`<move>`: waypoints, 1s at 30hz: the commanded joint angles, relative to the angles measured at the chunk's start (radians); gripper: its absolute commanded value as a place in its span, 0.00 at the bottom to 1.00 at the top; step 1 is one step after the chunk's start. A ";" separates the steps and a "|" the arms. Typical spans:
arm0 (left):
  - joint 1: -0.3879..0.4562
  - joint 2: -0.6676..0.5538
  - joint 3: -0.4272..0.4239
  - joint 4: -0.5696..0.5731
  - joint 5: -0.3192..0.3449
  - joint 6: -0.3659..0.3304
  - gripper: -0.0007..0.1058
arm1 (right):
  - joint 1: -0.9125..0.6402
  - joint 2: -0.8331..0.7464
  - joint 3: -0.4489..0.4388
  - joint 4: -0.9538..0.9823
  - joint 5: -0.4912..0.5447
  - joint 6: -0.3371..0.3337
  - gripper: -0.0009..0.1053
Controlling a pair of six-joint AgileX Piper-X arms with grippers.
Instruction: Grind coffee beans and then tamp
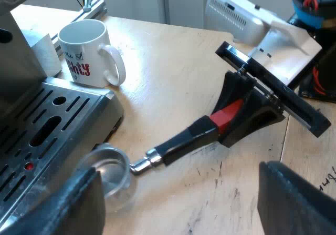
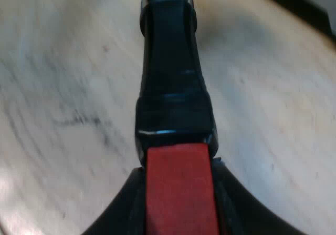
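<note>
Left gripper (image 1: 184,206) wide open, its two black fingers (image 1: 68,203) far apart, gripping nothing and touching nothing, hanging above the pale wooden table (image 1: 173,72). Just past one finger, the steel espresso machine (image 1: 47,119), slotted drip tray facing up. Beside the machine, upright on the table, a white ceramic mug (image 1: 86,48) with red and dark lettering, its loop handle turned away from the machine.

At the foot of the tray, held just above the table, the metal holder with a dark handle ending in red (image 1: 184,138). Round basket end close to the machine's base and near one finger of the left gripper, possibly touching the base, though hard to tell from this angle. Handle stretched away from the machine over the wood. Clamped on the red end, the black right gripper (image 1: 236,119), well apart from the left gripper.

From the right wrist view: black fingers (image 2: 128,211) closed tight against both sides of the red end. Dark part of the handle running straight out ahead to a shiny metal neck, with bare wood beneath and on either side. Holder gripped above the table, not locked into the machine's front.
</note>
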 commanded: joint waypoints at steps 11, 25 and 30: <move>-0.004 -0.006 -0.001 -0.004 0.005 -0.012 0.61 | -0.053 0.176 -0.012 -0.223 -0.070 -0.068 0.01; -0.004 -0.006 -0.001 -0.004 0.005 -0.012 0.61 | -0.053 0.341 -0.017 -0.307 -0.070 -0.050 0.01; -0.004 -0.006 -0.001 -0.004 0.005 -0.012 0.61 | -0.053 0.361 -0.028 -0.307 -0.067 -0.050 0.01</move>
